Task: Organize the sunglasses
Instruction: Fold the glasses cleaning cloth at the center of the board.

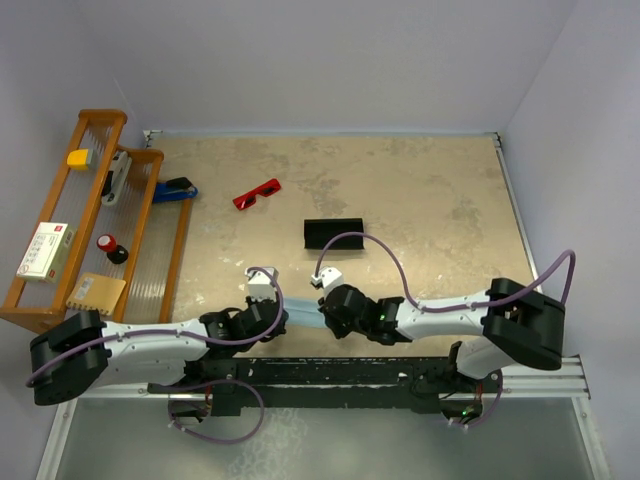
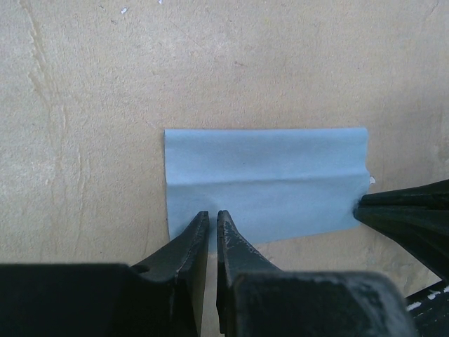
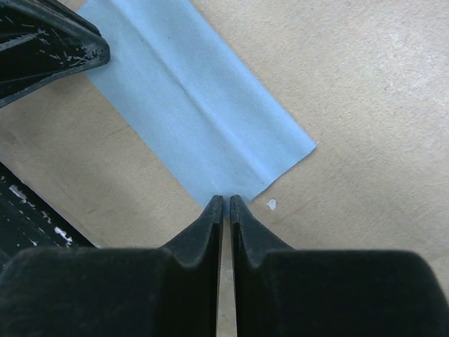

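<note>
Pinches the near edge of the light blue cloth (image 2: 266, 175) by its left corner with the left fingers (image 2: 193, 246), closed tight on it; pinches the right corner with the right fingers (image 3: 249, 232), closed likewise. Holds both ends at once near the worktop's (image 1: 420, 190) near edge, seemingly to keep the creased cloth square for folding. Leaves the sunglasses (image 1: 257, 194) lying well apart toward the far left corner, near the wooden rack (image 1: 60, 200), with the black case (image 1: 335, 234) mid-worktop.

Robot lab cell; plain white walls (image 1: 300, 60) enclose the tabletop (image 1: 430, 200).
</note>
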`<action>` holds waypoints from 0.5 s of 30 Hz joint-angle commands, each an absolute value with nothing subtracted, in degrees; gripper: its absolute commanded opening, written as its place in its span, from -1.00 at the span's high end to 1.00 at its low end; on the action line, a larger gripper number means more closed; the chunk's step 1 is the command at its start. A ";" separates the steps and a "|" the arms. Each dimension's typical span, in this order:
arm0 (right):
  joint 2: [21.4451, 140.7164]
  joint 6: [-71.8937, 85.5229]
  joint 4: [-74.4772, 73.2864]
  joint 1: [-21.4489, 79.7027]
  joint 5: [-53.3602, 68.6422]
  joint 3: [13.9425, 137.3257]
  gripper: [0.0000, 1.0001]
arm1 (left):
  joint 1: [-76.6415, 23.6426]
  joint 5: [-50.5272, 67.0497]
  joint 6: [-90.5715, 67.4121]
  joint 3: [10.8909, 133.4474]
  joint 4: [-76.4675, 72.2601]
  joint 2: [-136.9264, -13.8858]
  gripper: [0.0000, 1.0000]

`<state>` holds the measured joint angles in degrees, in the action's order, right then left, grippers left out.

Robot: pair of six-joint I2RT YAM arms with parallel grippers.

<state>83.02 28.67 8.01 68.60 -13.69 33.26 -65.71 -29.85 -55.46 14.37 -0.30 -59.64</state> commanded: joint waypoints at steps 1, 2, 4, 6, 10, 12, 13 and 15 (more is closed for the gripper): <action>83.14 28.67 -1.14 68.42 -17.95 31.92 0.76 | -65.98 -30.05 -55.60 15.55 -0.15 -60.53 0.86; 82.67 28.40 -0.96 68.42 -18.11 31.86 0.76 | -66.05 -30.06 -55.56 15.70 -0.11 -60.49 0.86; 80.53 28.02 -0.06 68.40 -18.42 31.55 0.73 | -66.19 -30.33 -55.48 16.17 0.08 -60.11 0.86; 78.30 27.47 1.31 68.39 -18.88 31.35 0.69 | -66.35 -30.85 -55.34 16.74 0.98 -59.34 0.85; 75.58 27.29 1.61 68.40 -19.46 32.08 0.65 | -66.47 -31.58 -54.58 18.96 3.35 -58.22 0.82; 74.81 27.39 1.18 68.46 -19.75 32.71 0.62 | -66.53 -31.92 -54.21 20.60 5.19 -57.89 0.81; 74.42 27.60 0.92 68.39 -19.96 32.93 0.58 | -66.61 -32.21 -54.15 21.36 6.24 -57.65 0.81; 73.60 28.20 0.88 68.40 -20.08 33.02 0.51 | -66.75 -32.78 -54.15 22.76 8.13 -56.82 0.80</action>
